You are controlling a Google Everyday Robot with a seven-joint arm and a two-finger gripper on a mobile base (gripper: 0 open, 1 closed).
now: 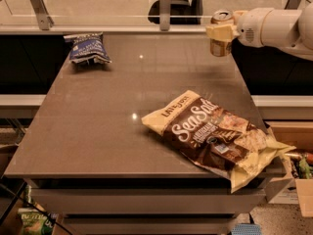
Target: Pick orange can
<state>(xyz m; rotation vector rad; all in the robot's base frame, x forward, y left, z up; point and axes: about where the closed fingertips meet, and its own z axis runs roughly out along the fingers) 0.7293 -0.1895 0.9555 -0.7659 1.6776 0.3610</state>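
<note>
Our gripper clamps its fingers around the orange can, held upright at the far right corner of the table (well apart from the brown chip bag and the blue bag).

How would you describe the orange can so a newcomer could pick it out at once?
Start at the grey table and look to its far right corner. There the end effector grips the orange can: a small bronze cylinder with a silver top, unlike the flat brown bag and blue bag.
</note>
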